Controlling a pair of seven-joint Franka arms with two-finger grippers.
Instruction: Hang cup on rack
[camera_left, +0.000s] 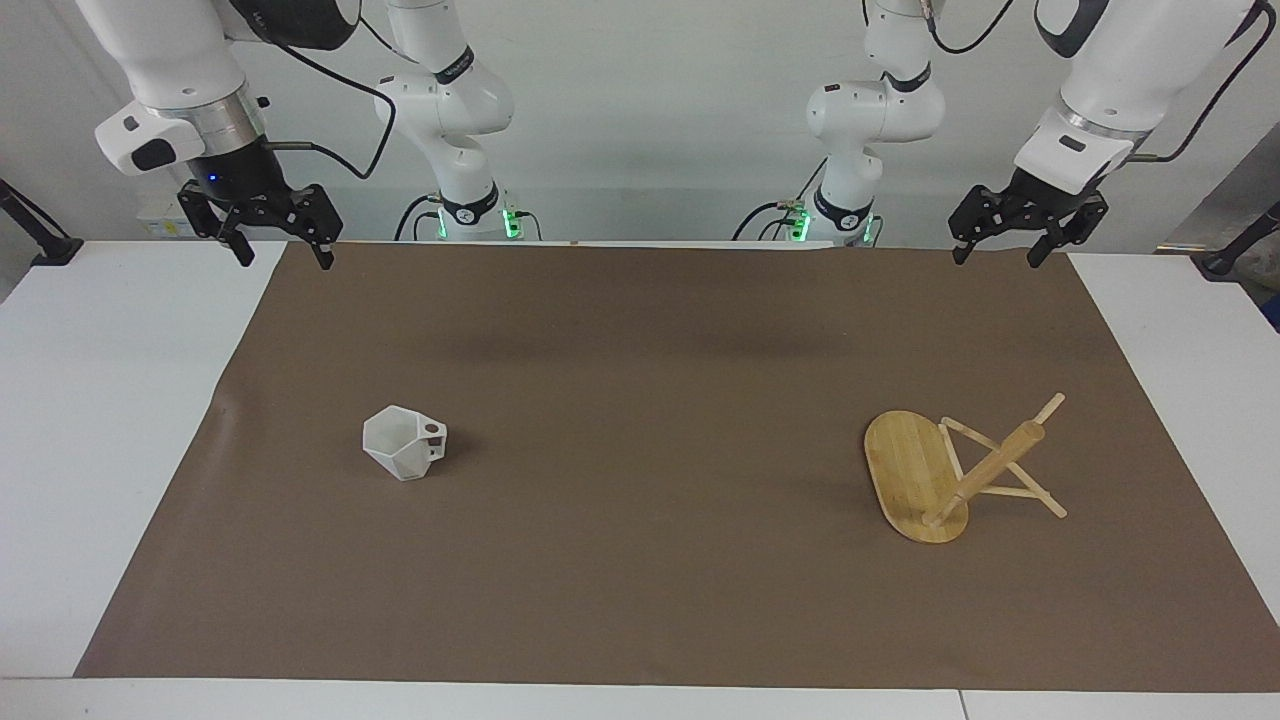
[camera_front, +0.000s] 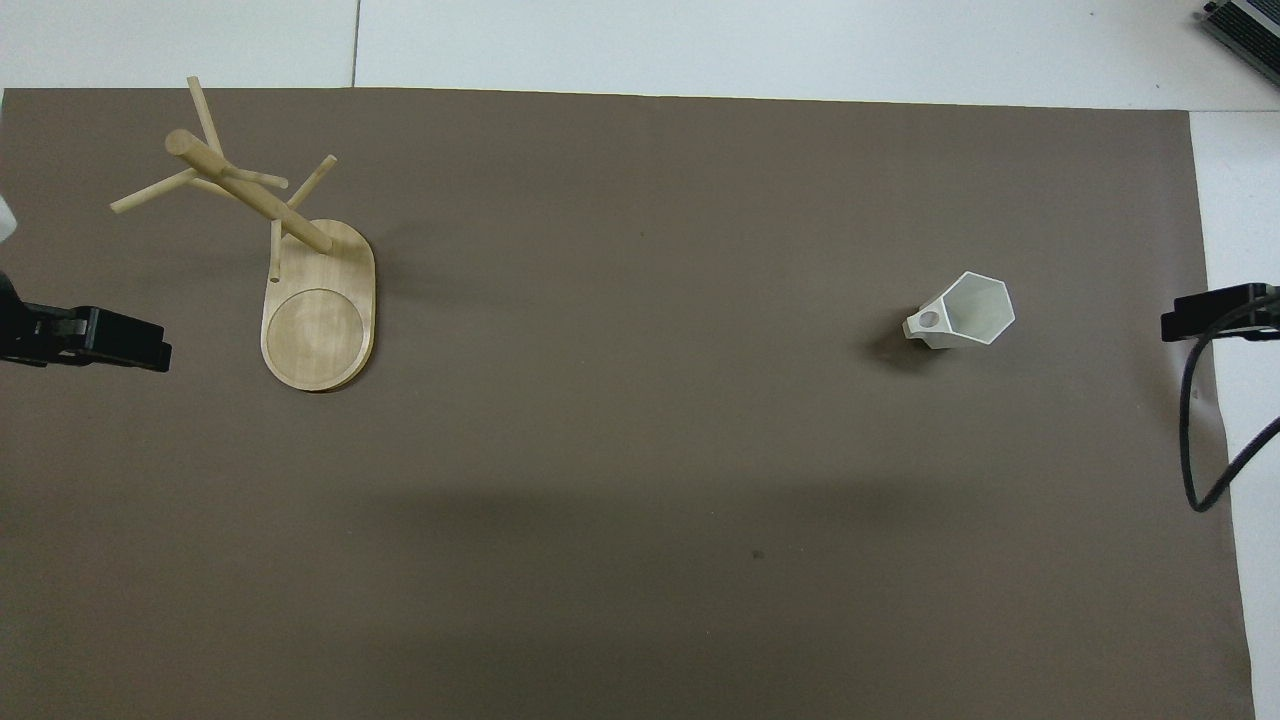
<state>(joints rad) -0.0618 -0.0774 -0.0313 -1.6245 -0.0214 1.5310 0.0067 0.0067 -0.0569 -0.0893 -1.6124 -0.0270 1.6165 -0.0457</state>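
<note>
Brown mat (camera_left: 640, 480) covering white table (camera_left: 100, 450), plain white wall up top. Cup (camera_left: 404, 442) sitting on mat toward right arm's end, upright or slightly tilted, rim up, handle with round hole pointing toward table middle. Rack (camera_left: 935, 480) standing on mat toward left arm's end, well apart from cup; in both views leaning hard, post slanting away from oval base, possibly tipped over with pegs resting on mat, cannot tell for sure. No cup on any peg.

Right gripper (camera_left: 283, 250) hovering high over robots' edge of mat, above right arm's corner, jaws spread, holding nothing. Left gripper (camera_left: 995, 252) hovering over opposite corner at robots' edge, jaws spread, empty too. Both arms waiting, neither near cup or rack.

Progress: nothing done yet, looking like start pose. Remaining: reaching for cup, probably with right arm since closer; gripping by wall or handle; carrying across to rack; threading handle hole onto peg; releasing. If rack really tipped, also needing righting or steadying by left arm first. Handle hole small, pegs thin and angled, so alignment likely being the tricky part.
</note>
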